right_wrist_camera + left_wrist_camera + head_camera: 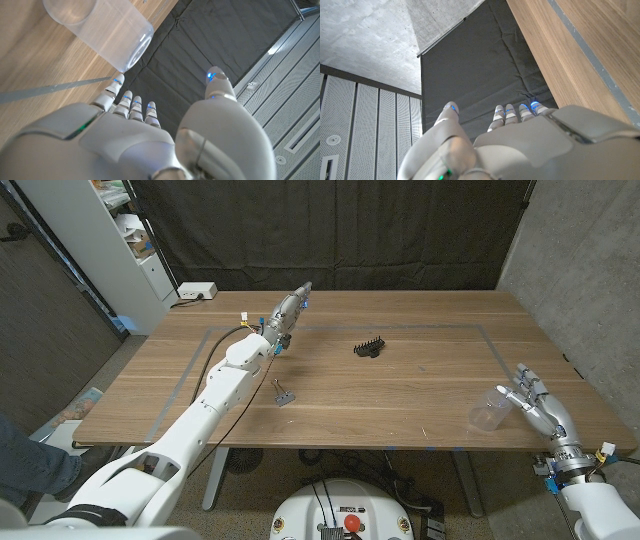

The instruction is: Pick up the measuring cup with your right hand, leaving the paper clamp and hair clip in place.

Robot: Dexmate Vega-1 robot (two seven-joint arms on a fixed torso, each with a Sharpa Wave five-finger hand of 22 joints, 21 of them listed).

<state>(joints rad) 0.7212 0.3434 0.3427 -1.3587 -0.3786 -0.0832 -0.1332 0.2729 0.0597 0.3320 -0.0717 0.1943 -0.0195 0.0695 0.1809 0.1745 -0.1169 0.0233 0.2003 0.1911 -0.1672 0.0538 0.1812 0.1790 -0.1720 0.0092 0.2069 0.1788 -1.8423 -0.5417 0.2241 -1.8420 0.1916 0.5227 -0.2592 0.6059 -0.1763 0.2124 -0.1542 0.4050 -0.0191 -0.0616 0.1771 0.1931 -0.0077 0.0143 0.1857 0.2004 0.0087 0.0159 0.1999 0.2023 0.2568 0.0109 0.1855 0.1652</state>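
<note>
The right hand (pixel 533 400), fingers spread and holding nothing, sits just beside the clear measuring cup (pixel 489 411) near the counter's (pixel 420 395) right front edge; the left hand (pixel 287 311) hovers open far across.

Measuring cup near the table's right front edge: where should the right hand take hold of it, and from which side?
Probably around the side wall of the measuring cup. It stands upright, clear and round, with no handle visible. The right hand is open just to its right, so coming in sideways from there and wrapping the fingers around the wall looks simplest.
</note>
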